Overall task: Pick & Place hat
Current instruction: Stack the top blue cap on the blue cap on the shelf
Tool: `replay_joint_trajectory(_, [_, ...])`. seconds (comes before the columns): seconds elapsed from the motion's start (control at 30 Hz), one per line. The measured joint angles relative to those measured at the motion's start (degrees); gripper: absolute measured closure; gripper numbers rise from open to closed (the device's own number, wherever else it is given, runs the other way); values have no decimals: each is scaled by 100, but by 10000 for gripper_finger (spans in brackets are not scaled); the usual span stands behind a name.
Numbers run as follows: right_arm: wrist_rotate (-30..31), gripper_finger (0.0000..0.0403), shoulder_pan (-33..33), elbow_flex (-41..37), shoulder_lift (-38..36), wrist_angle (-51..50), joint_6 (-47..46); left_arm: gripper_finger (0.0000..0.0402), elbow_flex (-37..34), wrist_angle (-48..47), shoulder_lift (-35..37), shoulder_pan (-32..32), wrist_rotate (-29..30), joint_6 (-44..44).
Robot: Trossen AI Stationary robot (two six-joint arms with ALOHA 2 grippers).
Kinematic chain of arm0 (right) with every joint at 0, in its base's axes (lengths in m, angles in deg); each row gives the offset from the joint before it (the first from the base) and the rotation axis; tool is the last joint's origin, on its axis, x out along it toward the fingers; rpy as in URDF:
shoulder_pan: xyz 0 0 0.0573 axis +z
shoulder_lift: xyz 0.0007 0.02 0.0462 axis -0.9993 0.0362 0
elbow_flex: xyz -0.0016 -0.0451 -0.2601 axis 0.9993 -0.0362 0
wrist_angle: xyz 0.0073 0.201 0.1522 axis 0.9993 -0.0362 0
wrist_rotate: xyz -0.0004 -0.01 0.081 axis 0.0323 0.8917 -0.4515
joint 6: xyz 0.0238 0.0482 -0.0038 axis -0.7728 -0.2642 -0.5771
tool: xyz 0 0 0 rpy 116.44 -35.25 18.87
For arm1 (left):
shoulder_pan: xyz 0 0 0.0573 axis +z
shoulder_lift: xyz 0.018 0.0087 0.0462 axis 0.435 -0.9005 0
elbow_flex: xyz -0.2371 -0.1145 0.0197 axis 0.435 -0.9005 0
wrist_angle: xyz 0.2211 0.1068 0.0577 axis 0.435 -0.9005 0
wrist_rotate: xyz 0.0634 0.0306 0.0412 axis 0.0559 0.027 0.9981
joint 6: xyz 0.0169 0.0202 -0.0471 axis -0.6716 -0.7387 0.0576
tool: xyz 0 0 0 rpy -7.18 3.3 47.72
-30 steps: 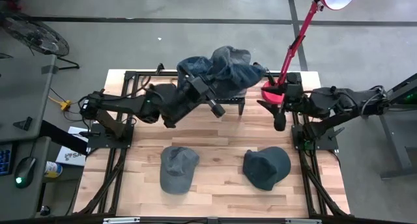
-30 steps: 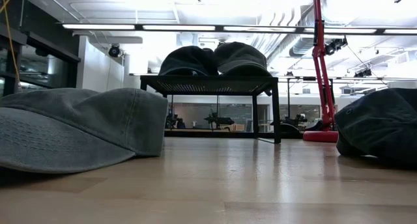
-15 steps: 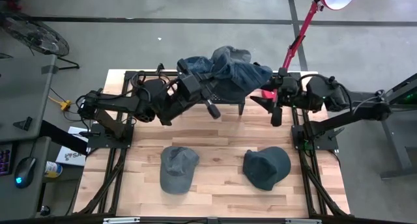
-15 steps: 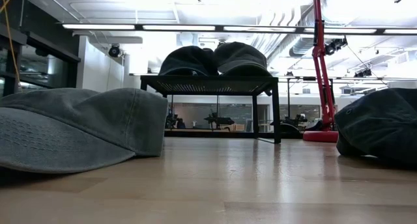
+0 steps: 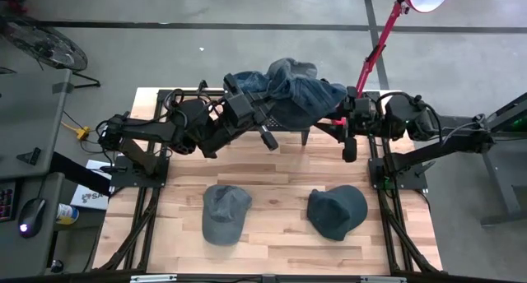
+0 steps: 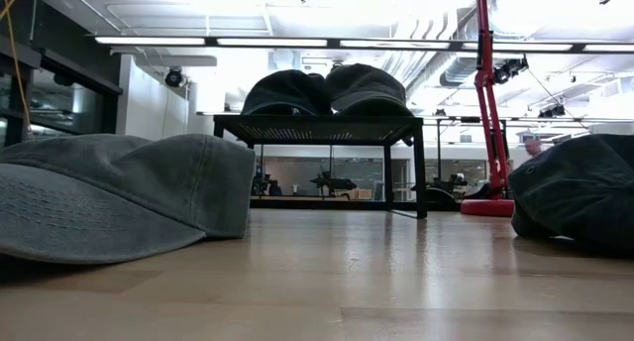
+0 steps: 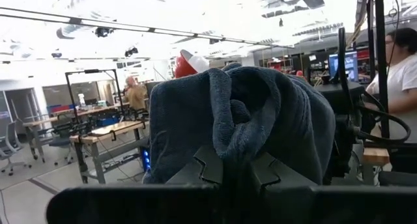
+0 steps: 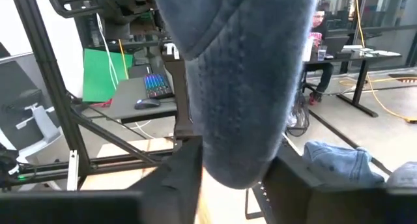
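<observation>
Overhead, left tool [image 5: 240, 110] apparently clamped on hat [image 5: 284, 90]; wooden table [image 5: 280, 225], bright workshop beyond.

Matt washed-denim cloth hats [image 5: 226, 213], smooth pale wood table [image 5: 280, 164] w/ slight sheen, black metal rack [image 6: 322, 131].

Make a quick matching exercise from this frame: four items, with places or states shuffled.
Items:
1. blue hat
2. left gripper
3. grey cap
4. red lamp

Places/states:
A. lying flat on the table's near left part
B. standing at the table's far right corner
C. held up between both grippers above the black rack
D. shut on the hat's fabric

Pairs: 1-C, 2-D, 3-A, 4-B
</observation>
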Motion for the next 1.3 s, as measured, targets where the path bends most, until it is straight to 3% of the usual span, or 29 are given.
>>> replay_joint_trajectory(0.23, [-361, 390, 11, 0, 2, 37, 323, 391, 0, 14, 0, 7, 44, 0])
replay_joint_trajectory(0.87, [-639, 397, 7, 13, -82, 242, 384, 367, 4, -231, 0, 5, 95, -92])
replay_joint_trajectory(0.97, [-638, 397, 4, 20, -88, 144, 337, 344, 4, -390, 0, 4, 113, -154])
replay_joint_trajectory(1.1, [-559, 397, 2, 26, -151, -64, 298, 284, 2, -770, 48, -12, 171, -153])
replay_joint_trajectory(1.3, [-505, 397, -9, 42, -425, -380, 266, 200, -17, -1707, 343, -359, 1241, -222])
